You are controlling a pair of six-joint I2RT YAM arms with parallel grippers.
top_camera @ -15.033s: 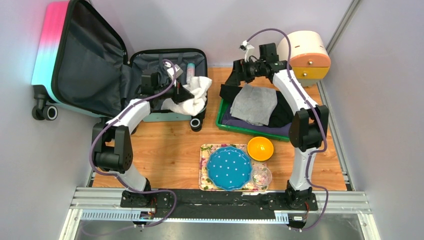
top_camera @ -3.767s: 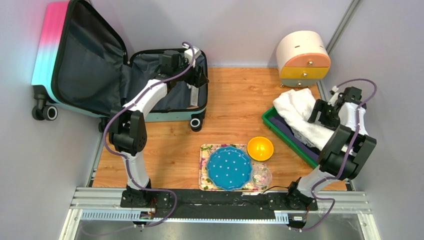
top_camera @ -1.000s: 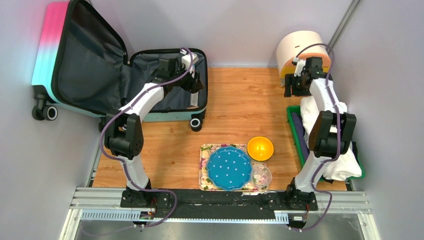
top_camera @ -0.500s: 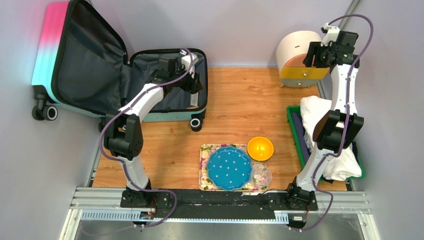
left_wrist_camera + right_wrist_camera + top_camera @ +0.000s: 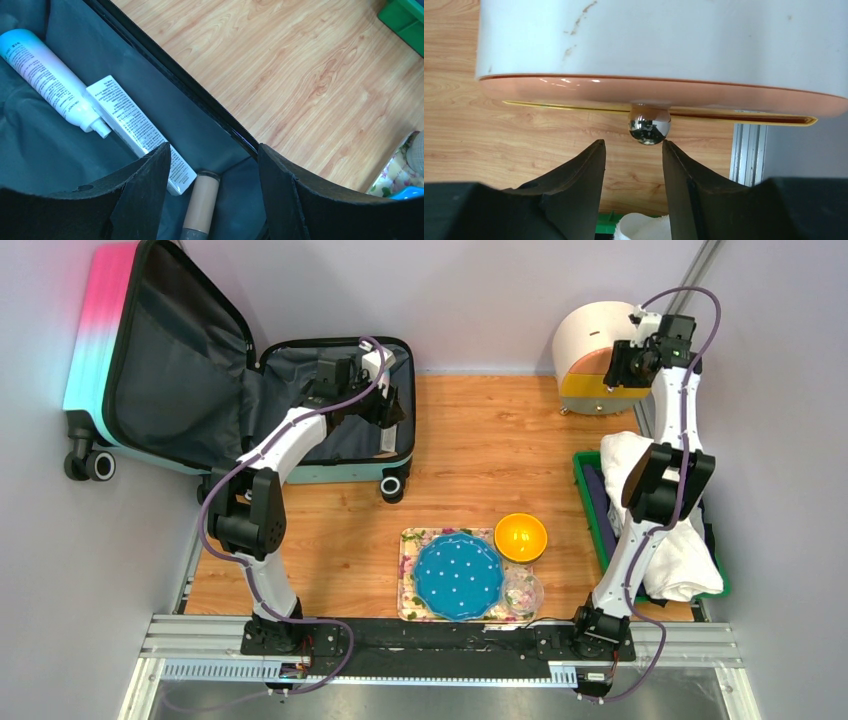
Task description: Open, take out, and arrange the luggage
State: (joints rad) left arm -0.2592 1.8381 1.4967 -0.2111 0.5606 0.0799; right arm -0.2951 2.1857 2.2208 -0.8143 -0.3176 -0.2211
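Luggage (image 5: 160,370) lies open; left gripper (image 5: 212,150) hangs spread wide over 3 toiletries (image 5: 132,122) inside; right gripper (image 5: 632,144), parted and empty, faces cabinet (image 5: 649,40) knob (image 5: 649,126).

A light wooden surface (image 5: 480,450) with clear grain fills the floor of a small booth. Plain pale lilac-grey walls close it in: a back wall (image 5: 480,290), a left wall (image 5: 60,570) and a right wall (image 5: 790,490). A silver aluminium rail (image 5: 190,635) runs along the near edge. A slim metal post (image 5: 690,280) rises in the far right corner. Near it sits a round cream drawer cabinet (image 5: 590,335), with a peach drawer above a yellow one and a shiny ball knob (image 5: 649,125). The light is soft and even.
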